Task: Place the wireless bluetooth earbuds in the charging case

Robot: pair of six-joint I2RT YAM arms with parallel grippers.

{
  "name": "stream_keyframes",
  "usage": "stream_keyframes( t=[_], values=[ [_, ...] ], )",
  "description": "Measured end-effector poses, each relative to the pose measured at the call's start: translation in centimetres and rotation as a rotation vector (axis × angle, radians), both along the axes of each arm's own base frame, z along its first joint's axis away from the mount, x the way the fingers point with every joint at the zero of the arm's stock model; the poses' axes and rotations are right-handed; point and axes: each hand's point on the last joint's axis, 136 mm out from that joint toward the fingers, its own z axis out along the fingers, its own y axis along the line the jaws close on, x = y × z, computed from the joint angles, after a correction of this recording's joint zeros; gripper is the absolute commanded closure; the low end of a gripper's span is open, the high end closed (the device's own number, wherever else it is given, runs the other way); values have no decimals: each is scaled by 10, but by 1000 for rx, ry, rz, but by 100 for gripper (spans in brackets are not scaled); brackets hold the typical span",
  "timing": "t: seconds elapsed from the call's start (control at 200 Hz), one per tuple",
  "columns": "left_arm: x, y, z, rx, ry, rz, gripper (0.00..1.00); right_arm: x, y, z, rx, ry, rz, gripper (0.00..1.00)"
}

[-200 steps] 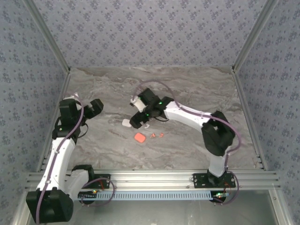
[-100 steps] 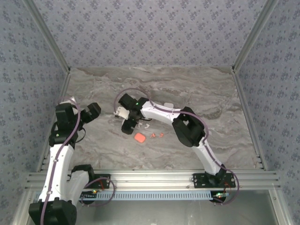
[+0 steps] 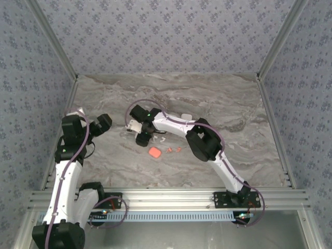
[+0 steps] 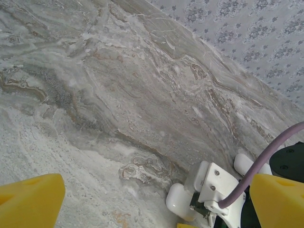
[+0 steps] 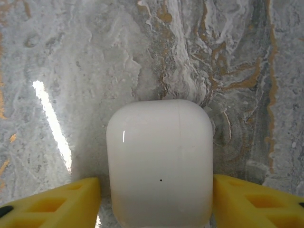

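The salmon earbuds (image 3: 174, 150) lie loose at the top view's centre, just right of the salmon case (image 3: 154, 152), not yet inserted. Just above, the right gripper (image 5: 156, 185), wide a second ago, has narrowed around the white charging case (image 5: 159, 156); whether it truly clamps, I cannot tell. Securing the case likely comes before loading. Middle left, the left gripper (image 4: 154, 202) hangs released, empty.

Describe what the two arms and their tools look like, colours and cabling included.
The left arm and right arm have white links and bulky black joint housings. A purple cable loops along each. A small green light glows near the right arm's wrist. The left tool and right tool each carry blocky yellow fingers; the right ones show hollow cut-outs.
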Motion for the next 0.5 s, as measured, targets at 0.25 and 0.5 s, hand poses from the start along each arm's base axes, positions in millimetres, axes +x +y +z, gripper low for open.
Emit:
stream_keyframes(
  t=[0.25,0.5],
  values=[
    [1,-3,1,-10,-8,-17,1,0,-2,2,9,-17,10,56],
    [4,-19,6,-60,-25,-100,4,-14,-30,36,62,-71,4,59]
  ],
)
